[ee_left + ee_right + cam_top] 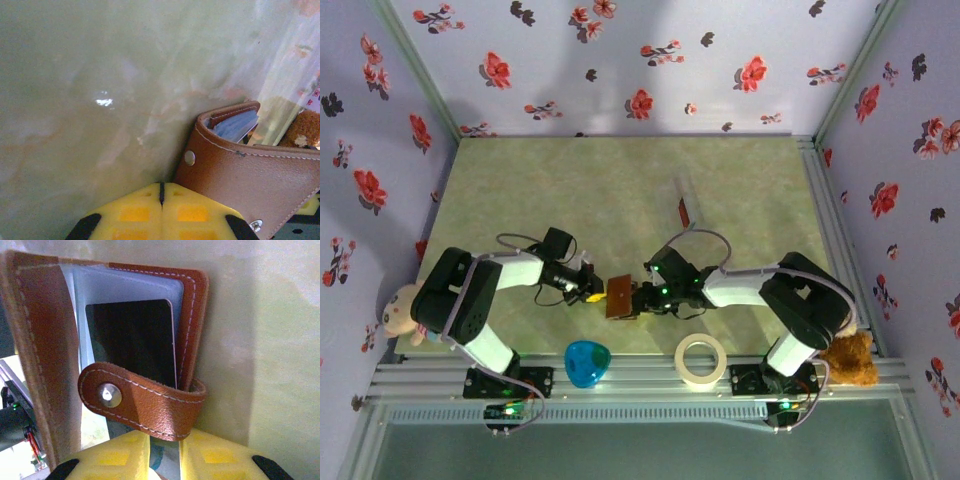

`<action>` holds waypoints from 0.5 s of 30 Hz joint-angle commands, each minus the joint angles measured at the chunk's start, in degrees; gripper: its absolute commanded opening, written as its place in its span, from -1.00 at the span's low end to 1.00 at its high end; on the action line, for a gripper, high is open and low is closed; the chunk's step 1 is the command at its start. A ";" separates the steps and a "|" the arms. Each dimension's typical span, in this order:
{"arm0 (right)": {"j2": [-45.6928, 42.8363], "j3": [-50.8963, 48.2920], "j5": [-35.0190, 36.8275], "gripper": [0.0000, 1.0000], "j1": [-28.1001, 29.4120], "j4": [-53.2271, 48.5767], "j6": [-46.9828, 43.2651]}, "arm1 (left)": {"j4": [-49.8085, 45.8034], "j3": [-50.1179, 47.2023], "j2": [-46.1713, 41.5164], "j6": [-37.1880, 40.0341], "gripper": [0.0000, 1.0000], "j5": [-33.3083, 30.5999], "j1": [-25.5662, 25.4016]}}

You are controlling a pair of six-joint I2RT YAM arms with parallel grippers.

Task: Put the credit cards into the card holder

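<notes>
Your left tool (161,189) is shut, empty, at nine o'clock of the card holder (240,175). I can't tell the right tool (164,450) grip. A dark card (130,340) sits inside, so closing the holder looks next.

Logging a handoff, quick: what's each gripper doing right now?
Left gripper: closed, nothing between its fingers.
Right gripper: by the card holder, at its lower edge; I can't tell its grip.

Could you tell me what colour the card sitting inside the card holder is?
The card looks black, clearest in the right wrist view.
</notes>
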 commanded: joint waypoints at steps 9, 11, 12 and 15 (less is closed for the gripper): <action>0.07 -0.86 -2.50 -0.87 0.43 7.33 3.22 | 1.58 -2.10 1.94 -0.31 -1.00 0.37 -2.38; -1.33 -0.73 -2.36 -0.96 0.39 6.22 2.91 | 1.40 -1.76 1.48 -0.33 -1.00 0.28 -2.31; -2.00 -0.74 -2.15 -1.00 0.36 5.54 2.67 | 1.40 -1.46 1.24 -0.29 -1.00 0.28 -2.28; -4.65 -0.69 -0.41 -1.00 0.28 2.61 1.52 | 0.86 -0.30 1.03 -0.17 -0.97 0.27 -2.34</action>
